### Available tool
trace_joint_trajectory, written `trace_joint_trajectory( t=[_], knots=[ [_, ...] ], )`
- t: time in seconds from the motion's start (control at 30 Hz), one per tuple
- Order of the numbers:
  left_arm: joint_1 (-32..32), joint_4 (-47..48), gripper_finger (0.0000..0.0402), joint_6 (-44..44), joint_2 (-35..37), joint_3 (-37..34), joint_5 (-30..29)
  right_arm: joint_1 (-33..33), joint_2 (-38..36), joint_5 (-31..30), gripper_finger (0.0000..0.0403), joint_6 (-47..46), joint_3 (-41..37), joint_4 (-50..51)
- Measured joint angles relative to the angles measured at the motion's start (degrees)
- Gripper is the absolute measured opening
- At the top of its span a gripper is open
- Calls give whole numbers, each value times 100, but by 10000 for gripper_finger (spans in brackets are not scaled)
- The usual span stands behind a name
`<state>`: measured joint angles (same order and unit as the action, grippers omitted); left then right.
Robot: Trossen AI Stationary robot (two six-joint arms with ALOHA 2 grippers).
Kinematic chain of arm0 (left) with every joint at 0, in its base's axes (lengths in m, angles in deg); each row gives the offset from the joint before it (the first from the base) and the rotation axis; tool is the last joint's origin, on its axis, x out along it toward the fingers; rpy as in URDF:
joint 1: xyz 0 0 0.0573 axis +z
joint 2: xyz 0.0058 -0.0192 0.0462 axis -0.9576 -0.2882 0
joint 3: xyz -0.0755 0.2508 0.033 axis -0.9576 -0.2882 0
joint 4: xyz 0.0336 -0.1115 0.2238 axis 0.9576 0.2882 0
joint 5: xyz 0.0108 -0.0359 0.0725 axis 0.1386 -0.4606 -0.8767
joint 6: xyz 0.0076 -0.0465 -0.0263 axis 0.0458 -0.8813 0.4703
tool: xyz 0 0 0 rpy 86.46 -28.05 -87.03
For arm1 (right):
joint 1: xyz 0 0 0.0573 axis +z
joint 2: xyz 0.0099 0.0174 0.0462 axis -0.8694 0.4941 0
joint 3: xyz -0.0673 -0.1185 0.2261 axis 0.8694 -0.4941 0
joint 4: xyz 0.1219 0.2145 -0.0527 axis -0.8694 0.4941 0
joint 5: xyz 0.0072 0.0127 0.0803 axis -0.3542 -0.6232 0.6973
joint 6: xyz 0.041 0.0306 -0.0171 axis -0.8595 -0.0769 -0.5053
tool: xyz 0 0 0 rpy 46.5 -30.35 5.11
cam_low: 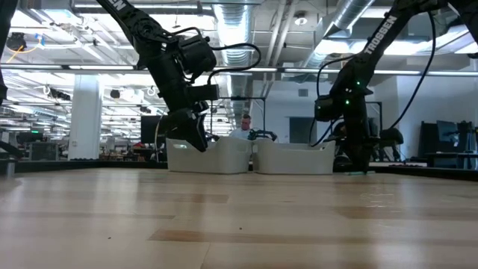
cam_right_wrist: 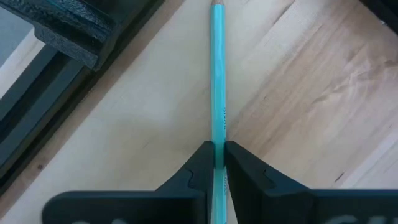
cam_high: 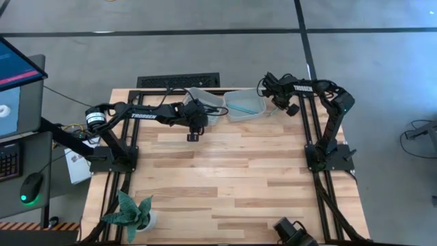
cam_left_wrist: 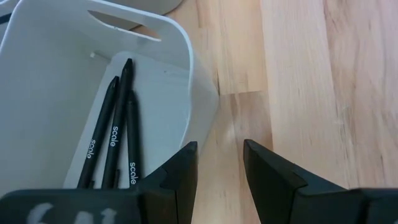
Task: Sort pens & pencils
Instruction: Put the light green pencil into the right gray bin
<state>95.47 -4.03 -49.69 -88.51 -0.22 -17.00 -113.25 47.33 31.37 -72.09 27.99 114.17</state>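
Note:
Three black pens [cam_left_wrist: 115, 134] lie in the left white bin [cam_left_wrist: 199, 93], which also shows in the high view [cam_high: 208, 98]. My left gripper [cam_left_wrist: 221, 149] is open and empty over the wood just beside that bin's wall; the high view [cam_high: 193, 131] shows it too. Two teal pencils lie in the right white bin [cam_high: 254, 113]. My right gripper [cam_right_wrist: 219, 148] is shut on a third teal pencil [cam_right_wrist: 217, 74], low over the table to the right of that bin [cam_low: 358, 166]. My right gripper pinches the teal pencil's shaft [cam_right_wrist: 218, 132] between its two fingers, one on each side. The fingers come from above and lie across the pencil. The pencil lies level along the wood, its tip [cam_right_wrist: 216, 5] away from the fingers; whether it rests on the table I cannot tell.
The two bins stand side by side at the table's far edge [cam_low: 209, 155] [cam_low: 295, 157]. A black frame rail [cam_right_wrist: 68, 25] runs close by the right gripper. A potted plant [cam_high: 130, 212] stands at the near left corner. The broad middle of the wooden table [cam_high: 225, 178] is bare.

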Motion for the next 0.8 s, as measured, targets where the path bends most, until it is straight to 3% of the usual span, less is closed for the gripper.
trace_joint_trajectory(
  t=[0.3, 0.8],
  knots=[
    [1, -26, 122, 0, 0, 0, -1, 0, 0, 0, 82, 23, -18, -11],
    [1, -26, 122, -96, 0, 0, -2, 75, 10, -97, 83, 130, -29, -85]
  ],
)
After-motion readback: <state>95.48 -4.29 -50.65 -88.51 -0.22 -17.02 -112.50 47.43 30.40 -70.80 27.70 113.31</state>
